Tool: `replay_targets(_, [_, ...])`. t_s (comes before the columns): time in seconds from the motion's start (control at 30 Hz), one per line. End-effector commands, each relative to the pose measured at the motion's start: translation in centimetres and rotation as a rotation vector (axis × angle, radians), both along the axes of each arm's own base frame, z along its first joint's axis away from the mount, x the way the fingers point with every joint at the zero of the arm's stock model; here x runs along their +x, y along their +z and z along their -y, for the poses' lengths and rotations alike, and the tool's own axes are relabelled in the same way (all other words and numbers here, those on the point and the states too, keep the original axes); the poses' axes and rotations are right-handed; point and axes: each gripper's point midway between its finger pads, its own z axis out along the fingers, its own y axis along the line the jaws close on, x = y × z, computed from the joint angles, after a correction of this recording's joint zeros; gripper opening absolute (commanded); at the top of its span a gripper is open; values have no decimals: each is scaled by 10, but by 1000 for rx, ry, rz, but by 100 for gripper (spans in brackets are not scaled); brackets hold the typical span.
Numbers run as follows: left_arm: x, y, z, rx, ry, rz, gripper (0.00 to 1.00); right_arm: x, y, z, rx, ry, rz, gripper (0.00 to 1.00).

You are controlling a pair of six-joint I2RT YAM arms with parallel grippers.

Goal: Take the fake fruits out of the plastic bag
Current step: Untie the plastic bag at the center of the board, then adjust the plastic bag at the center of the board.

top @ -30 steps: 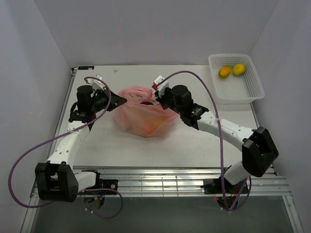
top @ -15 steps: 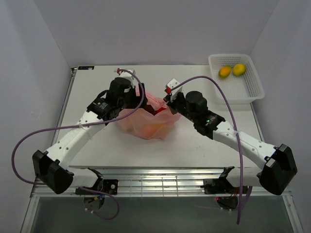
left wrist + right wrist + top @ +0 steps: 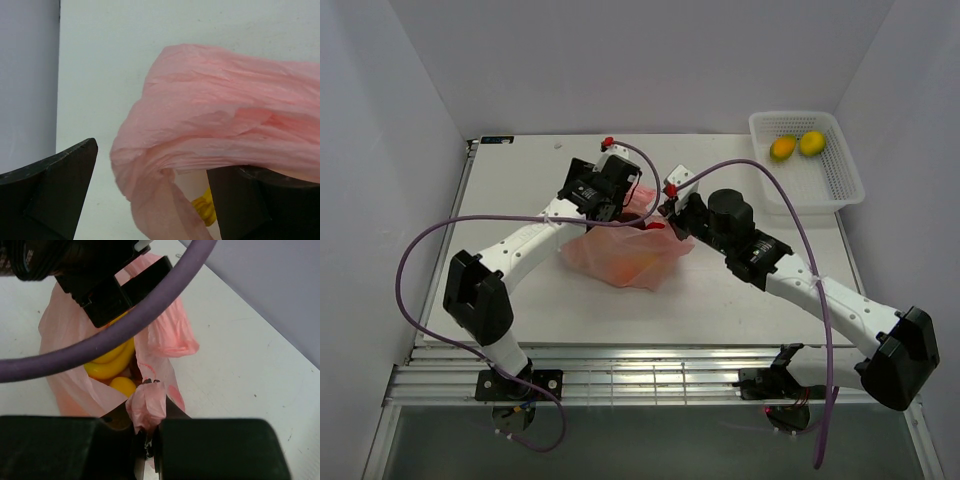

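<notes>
right wrist: plastic bag [image 3: 167,332] pinched by right gripper [image 3: 147,437]

No words or numbers could be read anywhere. A small dark strip [image 3: 496,140] sat at the far left corner of the desk, but it was too tiny to read. The plastic bag [image 3: 620,255] showed only plain pink folds up close.

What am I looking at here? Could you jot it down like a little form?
Bag: pink plastic bag on the table, mouth open
Inside bag: yellow fruits, not yet taken out
Right gripper: pinching the bag's rim
Left gripper: open, at the bag's mouth
Basket: white basket, far right corner, holding two fruits
</notes>
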Motion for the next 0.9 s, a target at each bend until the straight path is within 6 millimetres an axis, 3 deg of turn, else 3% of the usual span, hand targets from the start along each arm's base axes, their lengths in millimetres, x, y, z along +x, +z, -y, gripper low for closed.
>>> replay_targets(0.0, [12,63,-8,9,35,167,98,-7,28,4,37,18,49,8])
replay_targets(0.23, [39,95,16,-54,-45,290,98,-13,35,20,36,-17,64,8])
replay_targets(0.43, [61,82,13,-47,-24,262,95,-17,50,39,50,-73,98,8])
replay_targets(0.53, [68,77,15,-81,-30,248,72,-18,53,44,53,-85,110,8])
replay_targets(0.57, [70,77,18,-93,-39,246,54,-16,54,46,48,-93,115,8])
replay_targets(0.63, [74,84,21,-117,-46,261,35,-11,53,50,40,-115,118,8])
replay_targets(0.67, [76,88,24,-137,-51,268,14,-8,53,51,33,-125,119,8])
replay_targets(0.7, [80,91,28,-162,-68,273,5,-2,54,52,28,-134,120,8])
replay_targets(0.8, [100,112,31,-227,-88,315,0,25,64,57,24,-154,127,8])
replay_targets(0.83, [112,106,34,-229,-97,304,0,43,70,70,22,-192,133,8])
replay_targets(0.87, [123,136,35,-271,-105,362,0,50,76,67,29,-148,138,8])
